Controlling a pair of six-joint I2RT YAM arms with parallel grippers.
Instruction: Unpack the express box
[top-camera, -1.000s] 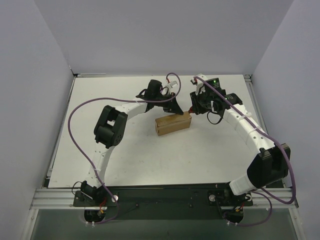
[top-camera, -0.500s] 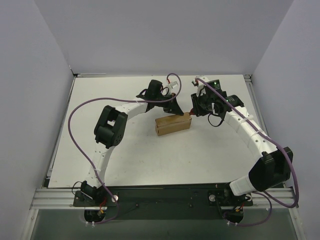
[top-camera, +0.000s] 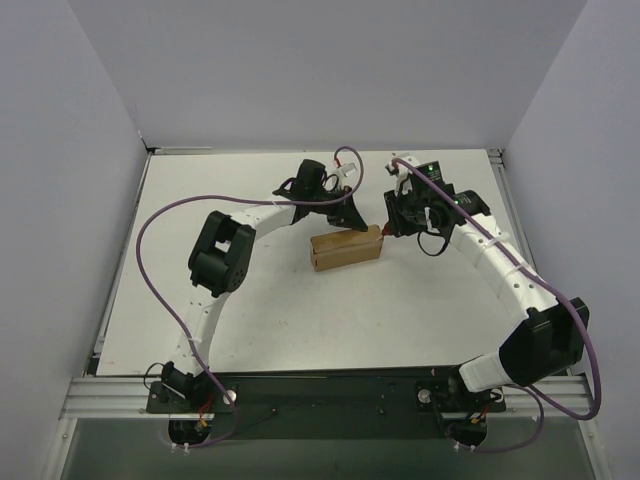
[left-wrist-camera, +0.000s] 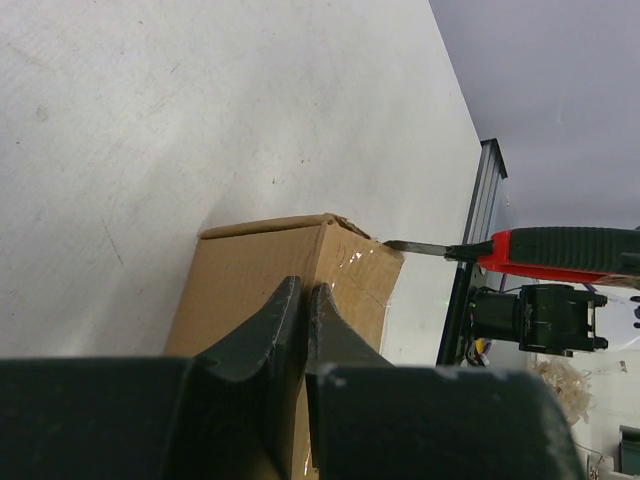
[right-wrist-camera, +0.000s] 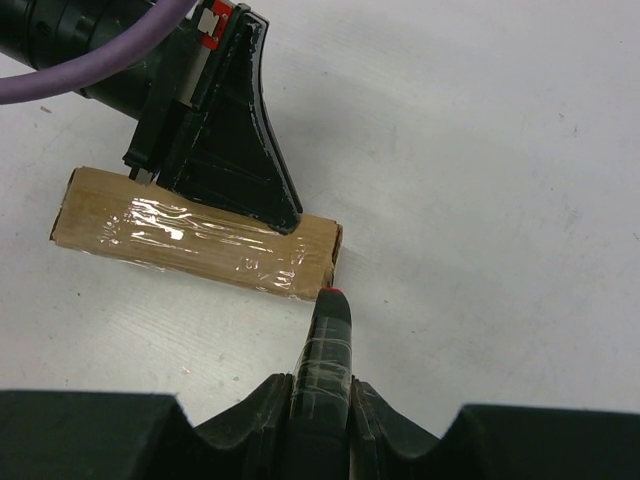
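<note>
The express box (top-camera: 346, 248) is a small tan carton with a glossy taped seam, lying flat mid-table; it also shows in the left wrist view (left-wrist-camera: 265, 290) and the right wrist view (right-wrist-camera: 190, 243). My left gripper (top-camera: 350, 217) is shut, its fingers (left-wrist-camera: 300, 320) pressing down on the box's top. My right gripper (top-camera: 398, 222) is shut on the red-and-black utility knife (right-wrist-camera: 322, 355). The knife's blade (left-wrist-camera: 420, 247) touches the box's right end corner.
The white table (top-camera: 300, 320) has a metal rail (top-camera: 505, 210) along its right edge. Purple cables (top-camera: 150, 230) loop from both arms. Grey walls close the back and sides.
The box and left gripper stay put. The right arm has shifted slightly, its elbow moving right; the knife remains at the box's right end.
</note>
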